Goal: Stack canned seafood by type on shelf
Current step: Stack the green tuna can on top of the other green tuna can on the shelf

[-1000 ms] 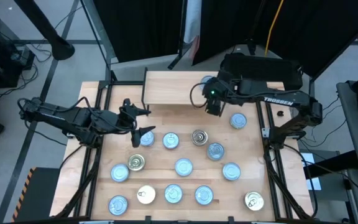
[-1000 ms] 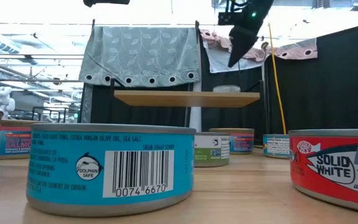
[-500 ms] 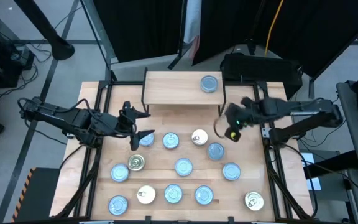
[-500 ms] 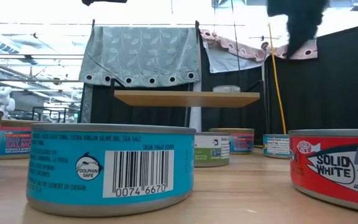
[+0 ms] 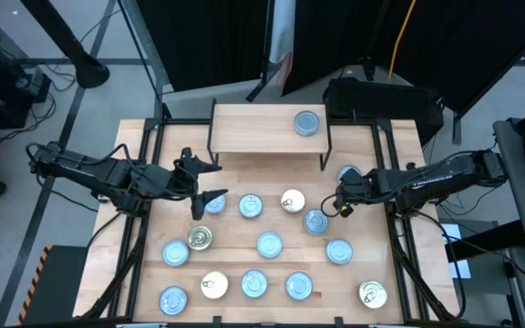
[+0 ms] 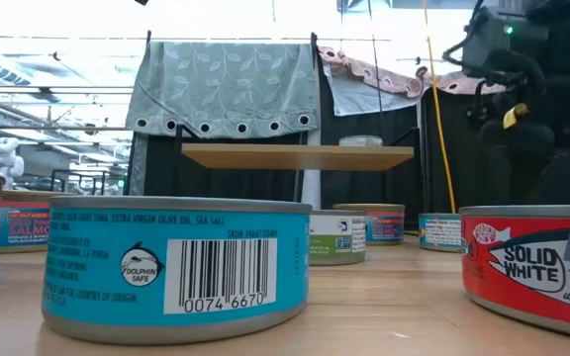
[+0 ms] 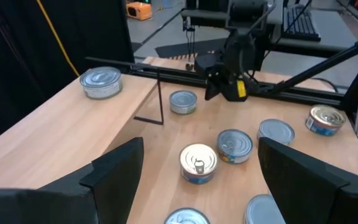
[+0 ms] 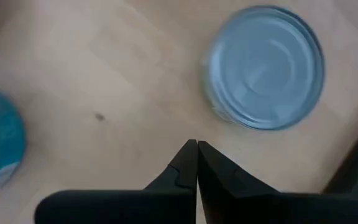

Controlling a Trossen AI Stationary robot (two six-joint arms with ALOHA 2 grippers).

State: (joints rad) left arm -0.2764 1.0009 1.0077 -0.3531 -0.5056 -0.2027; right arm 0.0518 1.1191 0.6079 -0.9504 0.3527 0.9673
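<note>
Roughly a dozen tins (image 5: 269, 243) are being left unsorted on the worktop (image 5: 244, 173). Left hand (image 5: 210, 182) is being held apart, empty; right hand (image 5: 352, 190), pressed together, empty. One tin (image 5: 307, 122) is being carried by the shelf (image 5: 253, 130).

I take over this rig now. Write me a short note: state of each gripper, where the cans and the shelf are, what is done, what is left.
Left gripper: open, empty, waiting at the table's left side above the blue-lid tin.
Right gripper: shut, empty, low over the table at the right, beside the tin near the shelf leg.
Shelf: at the table's back edge, carrying one tin on its right part.
Done: one tin placed on the shelf.
Left: the other tins, blue-lidded and cream-lidded, lie spread over the tabletop, not yet sorted or stacked.
</note>
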